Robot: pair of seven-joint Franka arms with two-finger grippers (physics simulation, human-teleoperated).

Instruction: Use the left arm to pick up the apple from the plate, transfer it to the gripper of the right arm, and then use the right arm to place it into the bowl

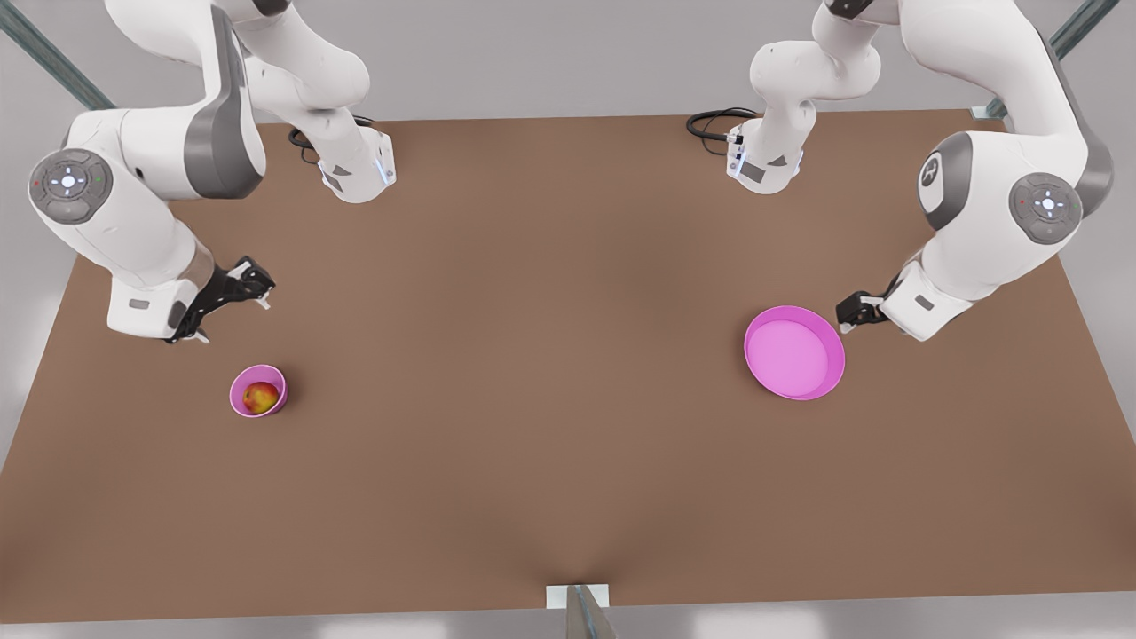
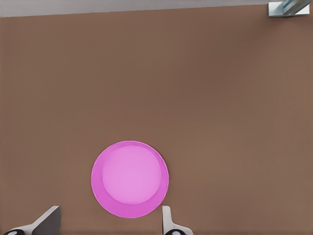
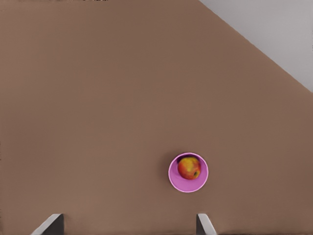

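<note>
The red and yellow apple (image 1: 260,397) (image 3: 189,167) lies inside the small pink bowl (image 1: 238,390) (image 3: 174,180) at the front view's left. Just behind the bowl and above the table hovers my right gripper (image 1: 231,317) (image 3: 128,220), open and holding nothing. At the front view's right, the wide magenta plate (image 1: 794,352) (image 2: 129,178) has nothing on it. My left gripper (image 1: 848,315) (image 2: 108,220) hangs open at the plate's far right rim, with nothing between its fingers.
Both arm bases (image 1: 359,169) (image 1: 765,164) stand at the back of the brown table (image 1: 532,355), each with a black cable beside it. A metal bracket (image 1: 577,603) sits at the table's front edge.
</note>
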